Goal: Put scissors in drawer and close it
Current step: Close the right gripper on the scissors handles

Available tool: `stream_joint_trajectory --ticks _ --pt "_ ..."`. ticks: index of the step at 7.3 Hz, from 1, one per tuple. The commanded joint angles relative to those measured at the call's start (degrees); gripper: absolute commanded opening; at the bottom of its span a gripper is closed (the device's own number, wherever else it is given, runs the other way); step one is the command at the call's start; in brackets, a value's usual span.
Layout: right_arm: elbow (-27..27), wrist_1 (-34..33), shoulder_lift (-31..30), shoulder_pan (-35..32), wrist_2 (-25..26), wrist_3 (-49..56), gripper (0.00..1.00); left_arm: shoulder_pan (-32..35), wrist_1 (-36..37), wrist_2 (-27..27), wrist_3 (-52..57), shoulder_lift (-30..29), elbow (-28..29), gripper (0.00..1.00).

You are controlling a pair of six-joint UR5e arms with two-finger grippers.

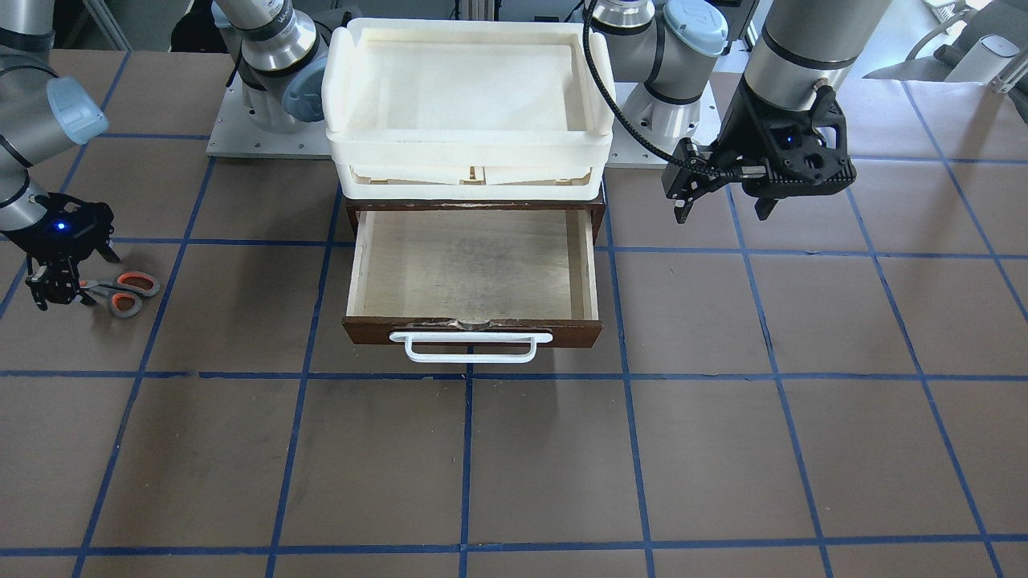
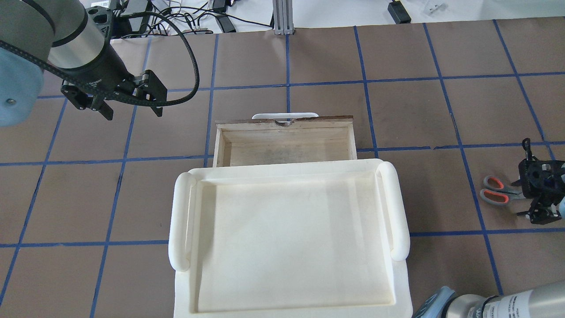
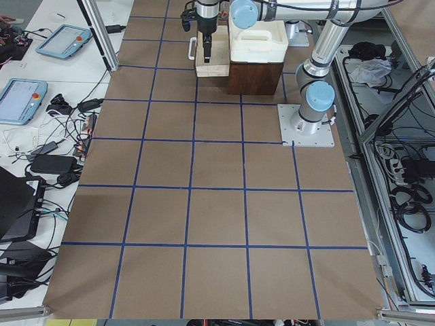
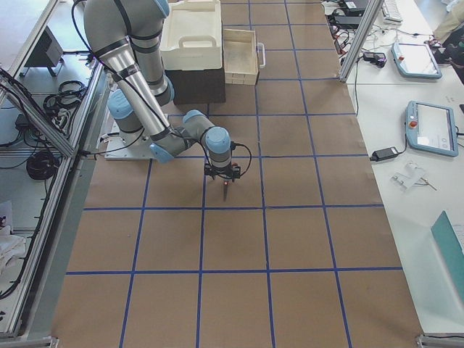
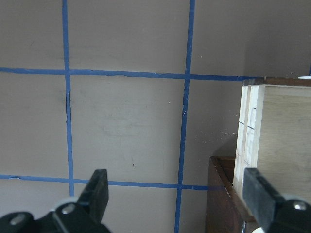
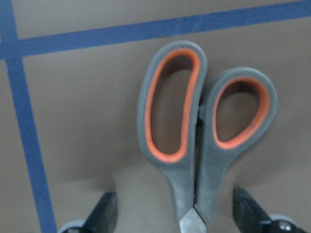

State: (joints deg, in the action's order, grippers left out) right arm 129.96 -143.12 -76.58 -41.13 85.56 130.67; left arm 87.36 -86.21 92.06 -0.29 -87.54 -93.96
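Nearest the front-facing camera lies the brown surface (image 1: 514, 466), ruled into squares by blue tape lines (image 1: 466, 461). Further in, at the centre of the frame, the drawer (image 1: 474, 331) stands pulled out toward the camera. Its dark brown front carries a white bar handle (image 1: 464, 347), the top edge is chipped at the middle, and the pale wood floor shows behind it.

At the same depth, at the far left edge of that frame, the scissors (image 1: 120, 293) lie flat on the surface, well apart from the drawer. The orange-lined loops point toward frame centre, and the blades run under the right claw (image 1: 50, 291). In the right wrist view, this claw is released. Its two fingers (image 6: 104, 213) stand either side of the scissors (image 6: 204, 136) just below the loops, with a gap to the grey shanks on both sides. In the overhead view the scissors (image 2: 499, 190) sit at mid-right, with the right claw (image 2: 536, 196) over their blade end.

Further back, in the upper right of the front-facing frame, the left claw (image 1: 723, 210) hangs over the surface beside the drawer, spread wide and holding nothing. Its wrist view shows the drawer (image 5: 250, 136) at the right edge.

Farthest back, cream-white trays (image 1: 337, 80) are stacked above the drawer.
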Motion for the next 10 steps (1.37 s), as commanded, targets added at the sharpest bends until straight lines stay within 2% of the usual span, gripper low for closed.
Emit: stream_joint_trajectory --ticks 1,2,4,7,9,10 --pt "0.0 -0.2 -0.1 -0.2 -0.2 -0.2 0.64 0.0 0.0 0.1 0.0 0.1 0.0 1.0" --pt "-0.1 -0.1 -0.1 -0.5 -0.2 -0.2 0.63 0.0 -0.1 0.4 0.0 0.3 0.0 1.0" --pt "-0.1 -0.1 -0.1 -0.8 -0.1 -0.8 0.68 0.3 0.1 0.4 -0.5 -0.4 -0.3 1.0" --pt "-0.5 -0.1 -0.5 -1.1 -0.3 -1.2 0.66 0.3 -0.1 1.0 0.1 0.3 -0.4 1.0" --pt "-0.6 -0.1 -1.1 -2.5 -0.2 -1.2 0.59 0.2 -0.1 1.0 0.0 0.3 -0.5 1.0" --pt "-0.6 -0.1 -1.1 -2.5 -0.2 -0.9 0.5 0.2 -0.1 0.9 0.0 0.3 -0.6 1.0"
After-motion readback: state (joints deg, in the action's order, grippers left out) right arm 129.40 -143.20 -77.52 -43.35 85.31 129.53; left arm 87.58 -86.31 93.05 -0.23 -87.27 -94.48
